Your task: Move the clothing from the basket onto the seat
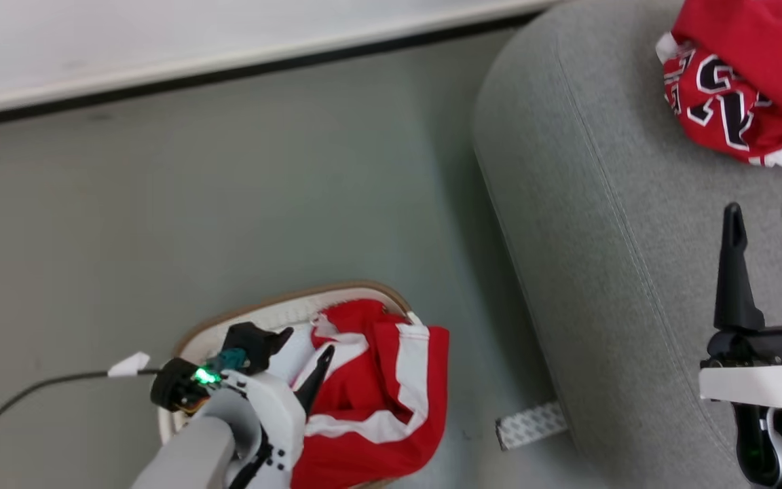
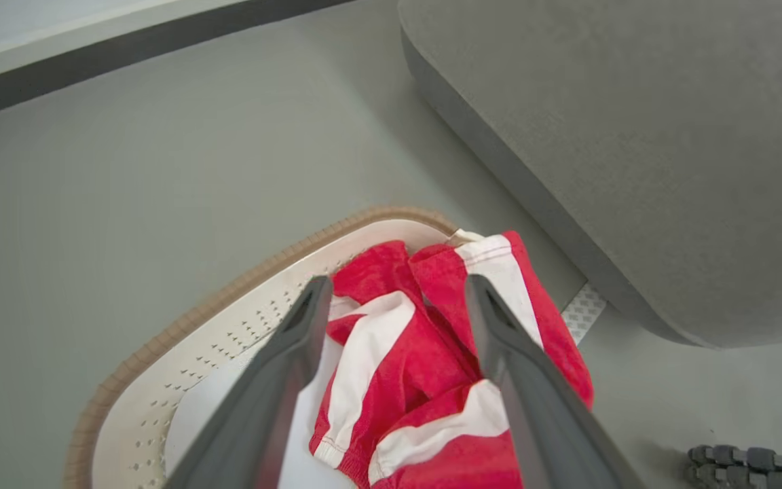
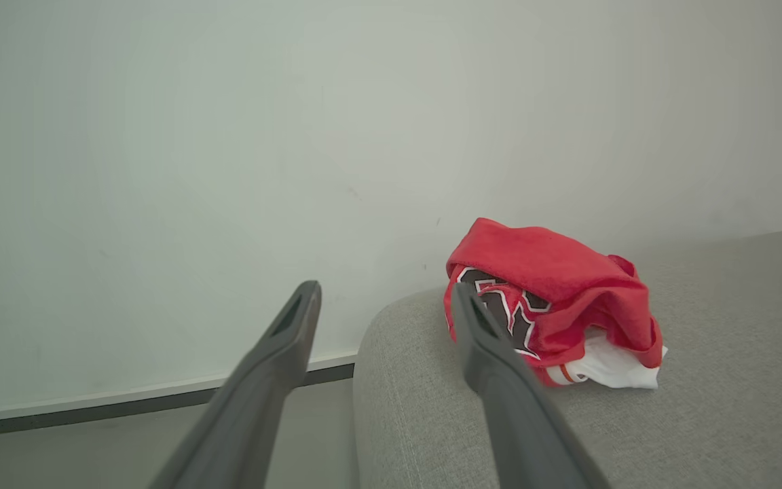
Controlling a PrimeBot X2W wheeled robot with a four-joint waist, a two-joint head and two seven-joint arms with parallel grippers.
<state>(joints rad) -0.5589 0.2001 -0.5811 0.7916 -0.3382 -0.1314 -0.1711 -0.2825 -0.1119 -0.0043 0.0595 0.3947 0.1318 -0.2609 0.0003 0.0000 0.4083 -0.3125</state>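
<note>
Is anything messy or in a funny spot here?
Yes. The red garment with broad white stripes droops over the brown rim of the oval white plastic basket, half spilling out. The red numbered jersey sits crumpled, not folded, on the big grey fabric seat.

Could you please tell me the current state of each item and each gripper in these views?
basket: upright on the floor, holding the striped piece.
striped piece: crumpled, one edge hanging over the basket rim.
seat: bears the jersey.
jersey: bunched up on the seat, out of the basket.
left gripper: open, fingers astride the striped piece.
right gripper: open, empty, above the seat.
</note>
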